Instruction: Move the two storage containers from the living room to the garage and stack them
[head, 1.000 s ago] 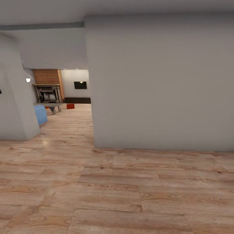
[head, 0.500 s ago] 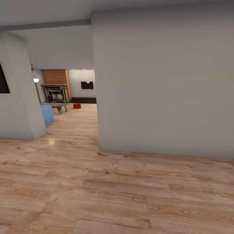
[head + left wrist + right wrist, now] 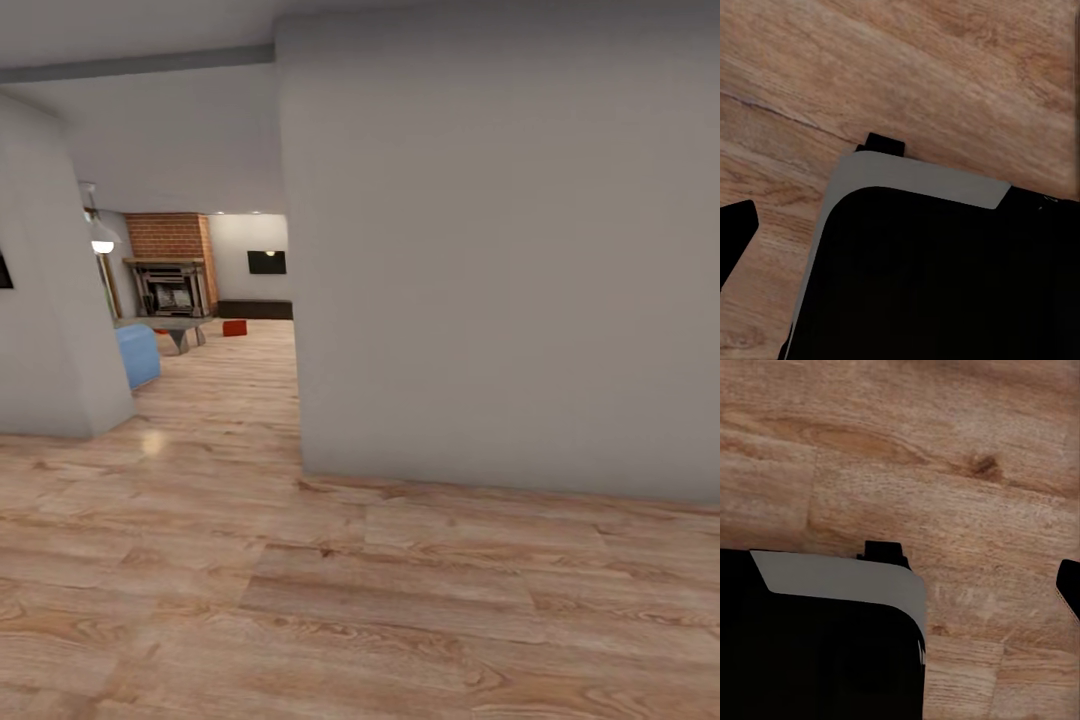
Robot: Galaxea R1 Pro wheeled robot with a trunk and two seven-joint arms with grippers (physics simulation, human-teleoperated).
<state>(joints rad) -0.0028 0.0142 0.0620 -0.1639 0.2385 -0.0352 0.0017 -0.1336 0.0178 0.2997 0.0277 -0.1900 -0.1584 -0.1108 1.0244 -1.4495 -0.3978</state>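
Down the hall past a grey wall (image 3: 500, 260), one red container (image 3: 235, 327) sits on the living-room floor (image 3: 230, 370); I cannot tell either gripper's state.

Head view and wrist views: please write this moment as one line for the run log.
phase: driving | place: wood-plank floor beside grey wall | ahead: living room, fireplace, one storage container | hands: state unclear

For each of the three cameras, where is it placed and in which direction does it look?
Head view: on the robot's head, facing forward along the wood-plank floor, past a grey wall, towards a distant red container.
Left wrist view: on the left arm, looking down at floor planks and the robot's dark base.
Right wrist view: on the right arm, looking down likewise; the base shows.
Both wrist views share base and floor.
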